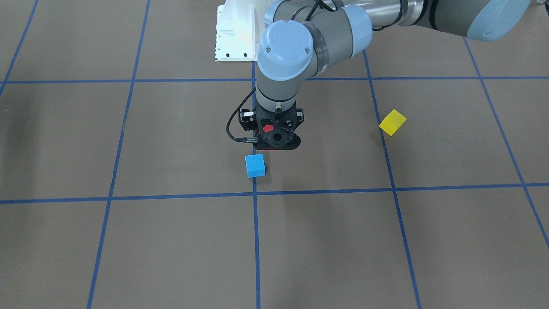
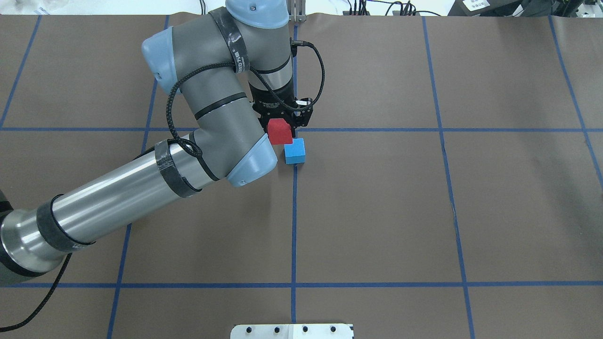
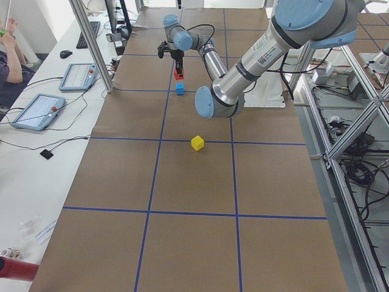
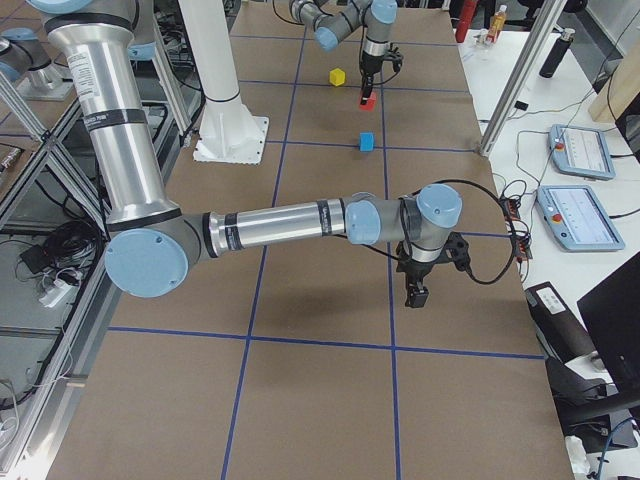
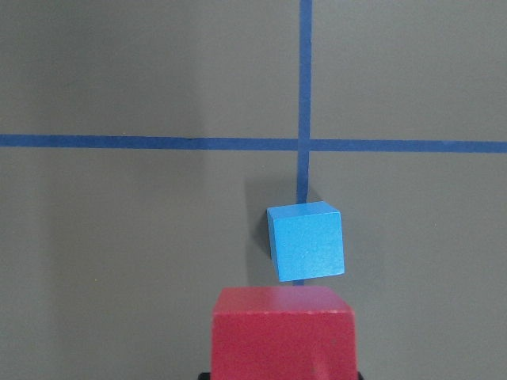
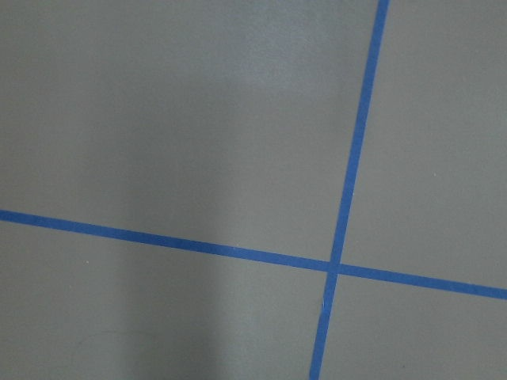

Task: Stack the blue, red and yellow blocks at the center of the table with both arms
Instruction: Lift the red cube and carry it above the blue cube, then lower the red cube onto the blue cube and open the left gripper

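On the tabletop (image 2: pixel 377 212) the second tier is in hand, I judge: the left arm (image 2: pixel 118 197) carries the red block (image 2: pixel 280 132) aloft, just short of the blue block (image 2: pixel 295 151), which sits on a tape line (image 2: pixel 294 221) near a central crossing. The next move calls for centring red over blue, then lowering squarely. The left tool (image 1: pixel 276 140) pinches the red block. The right tool (image 4: pixel 415 292) hangs well apart, and I cannot tell whether it is spread. The yellow block (image 1: pixel 392 122) lies off to the side.

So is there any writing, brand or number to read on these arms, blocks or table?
None is readable.
Sticker on the left arm: too small to read.
Label on the right arm: too small to read.
Blue block, red block, yellow block, table: no markings visible.
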